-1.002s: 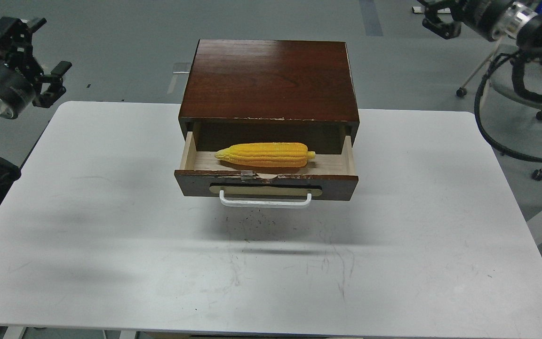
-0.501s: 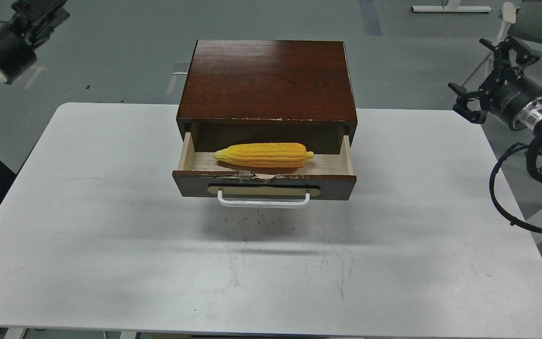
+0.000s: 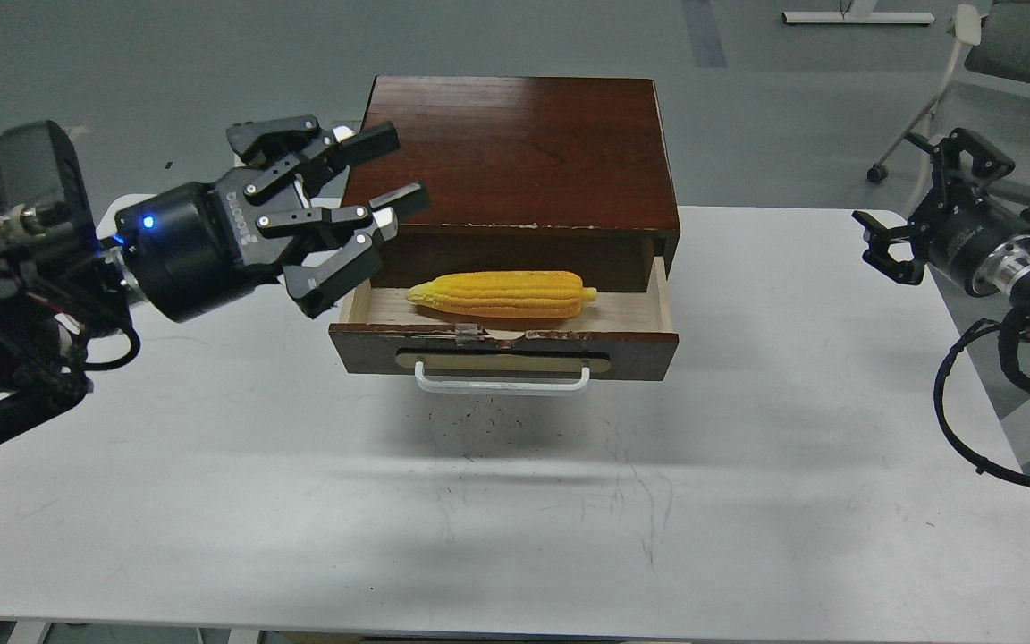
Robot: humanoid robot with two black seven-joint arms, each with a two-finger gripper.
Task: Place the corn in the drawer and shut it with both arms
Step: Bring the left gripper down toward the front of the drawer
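The yellow corn [image 3: 502, 294] lies on its side in the open drawer [image 3: 503, 349], tip pointing left. The drawer is dark brown with pale wood inside, a white bar handle [image 3: 502, 381] and a chipped top edge. It sticks out of a dark brown wooden box [image 3: 510, 148]. My left gripper [image 3: 381, 201] is open and empty, hovering at the box's front left corner, high above the drawer's left end. My right gripper [image 3: 913, 215] is open and empty, off the table's right edge, well apart from the drawer.
The box stands at the back middle of a white table [image 3: 497, 501]. A rolling chair [image 3: 1007, 63] stands on the grey floor at the back right. Black cables [image 3: 989, 402] hang from my right arm by the table's right edge.
My left arm has swung in from the far upper left to the drawer's left front corner. My right gripper has shifted well down. The corn and drawer have not moved.
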